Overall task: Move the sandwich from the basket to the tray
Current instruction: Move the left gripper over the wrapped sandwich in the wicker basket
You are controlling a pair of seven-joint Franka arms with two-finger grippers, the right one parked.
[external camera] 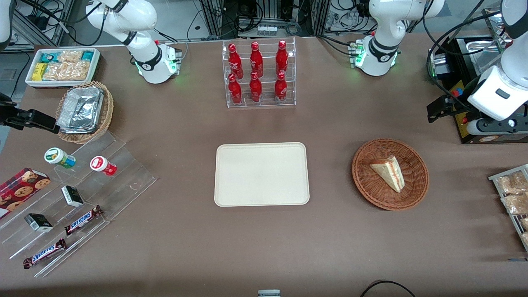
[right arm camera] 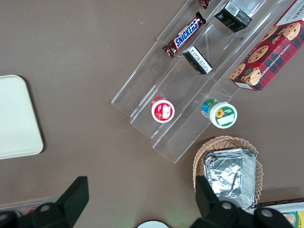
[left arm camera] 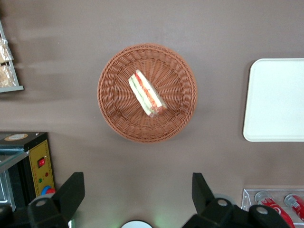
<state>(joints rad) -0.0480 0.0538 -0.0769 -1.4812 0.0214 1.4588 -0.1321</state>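
My gripper (left arm camera: 137, 202) hangs high with fingers spread wide, holding nothing, poised over bare table beside the basket (left arm camera: 111, 111). The sandwich (left arm camera: 146, 93) lies inside it on its side, filling stripe upward. The tray (external camera: 261, 198) waits nearby, bare.

Woven wicker, hard tabletop, smooth plastic

The basket (external camera: 390, 174) is ribbed reddish-brown wicker; the sandwich (external camera: 388, 172) in it shows soft pale bread. The tray (external camera: 261, 174) looks smooth, matt and cream. The table (external camera: 264, 247) is bare, smooth, hard and brown. The gripper (left arm camera: 137, 199), high above it with fingers apart, is matt black plastic.
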